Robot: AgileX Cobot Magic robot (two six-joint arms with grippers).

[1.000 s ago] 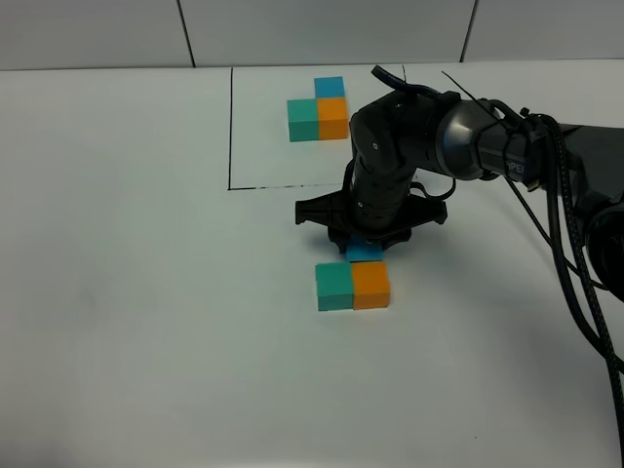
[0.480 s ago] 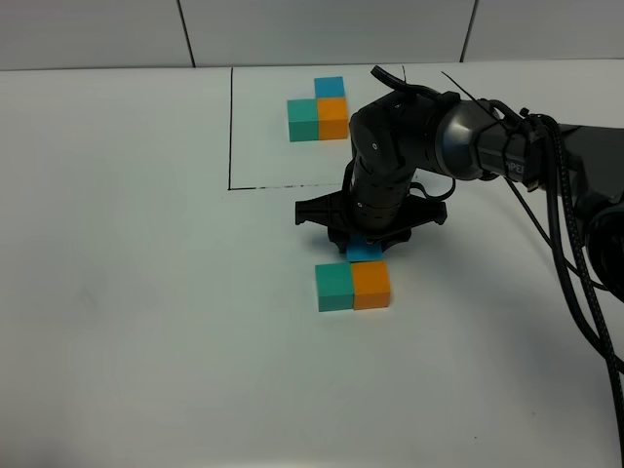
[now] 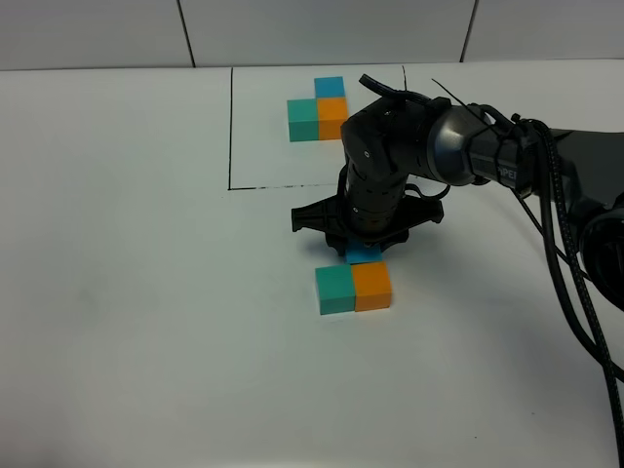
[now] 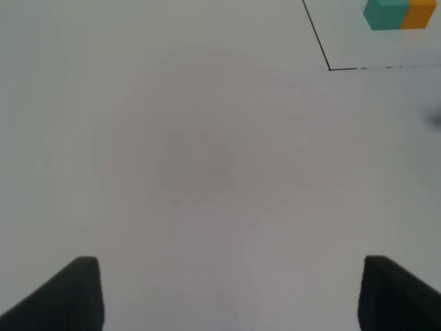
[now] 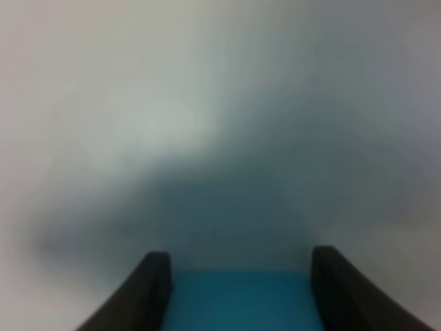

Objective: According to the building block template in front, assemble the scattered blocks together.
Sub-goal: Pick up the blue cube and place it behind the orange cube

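The building block template sits at the far middle of the table as a teal cube [image 3: 303, 120], an orange cube [image 3: 333, 117] and a blue cube [image 3: 330, 87] inside a thin black line [image 3: 231, 127]. Of the scattered blocks, the teal one [image 3: 334, 291] and the orange one [image 3: 371, 287] lie side by side, touching. My right gripper [image 3: 363, 248] points down just behind the orange one, shut on the blue block [image 3: 365, 254]. The right wrist view shows this blue block [image 5: 238, 300] between the dark fingers [image 5: 148, 289]. My left gripper [image 4: 227, 293] is open over bare table, out of the exterior view.
The right arm's black cables [image 3: 575, 283] hang along the right side. In the left wrist view the template's teal cube [image 4: 384, 14], its orange cube [image 4: 422, 14] and a corner of the black line [image 4: 329, 69] show far off.
My right arm has shifted slightly left, keeping the blue block low behind the orange one. The left gripper has not changed.
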